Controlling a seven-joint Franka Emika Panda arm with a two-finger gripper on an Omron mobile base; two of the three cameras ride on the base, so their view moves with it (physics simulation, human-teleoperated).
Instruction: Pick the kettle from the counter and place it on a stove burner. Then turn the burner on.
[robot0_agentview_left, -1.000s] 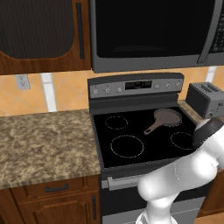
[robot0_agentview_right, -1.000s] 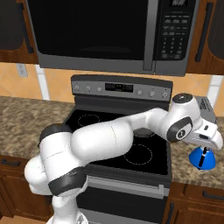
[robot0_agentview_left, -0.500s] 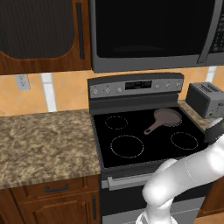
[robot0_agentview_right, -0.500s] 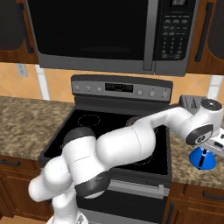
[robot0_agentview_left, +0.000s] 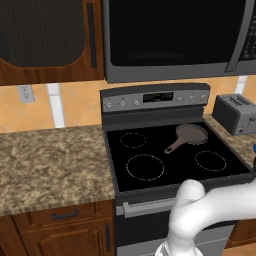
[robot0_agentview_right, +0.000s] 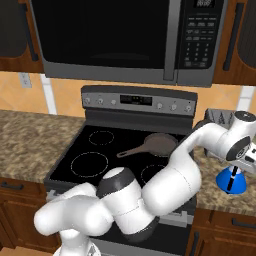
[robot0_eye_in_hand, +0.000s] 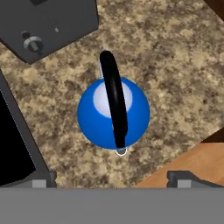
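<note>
Left base view: the arm has swung further right, off past 3 o'clock; the stove burner (robot0_agentview_left: 145, 167) is bare.

Right base view: the gripper (robot0_agentview_right: 248, 162) now hangs just above the kettle (robot0_agentview_right: 231, 181), ready to descend.

Hand view: the blue kettle on the counter (robot0_eye_in_hand: 175, 61), dark handle running 12 to 6, sits centred between fingertips (robot0_eye_in_hand: 183, 176) that seem spread open.

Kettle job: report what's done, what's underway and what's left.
Nothing is finished: the kettle stands on the counter right of the stove, beside the toaster. Underway: the gripper hangs above the kettle's handle, fingers apart, not touching it. Left: grasp it, carry it to the stove burner, which shows no glow, and turn that on.
</note>
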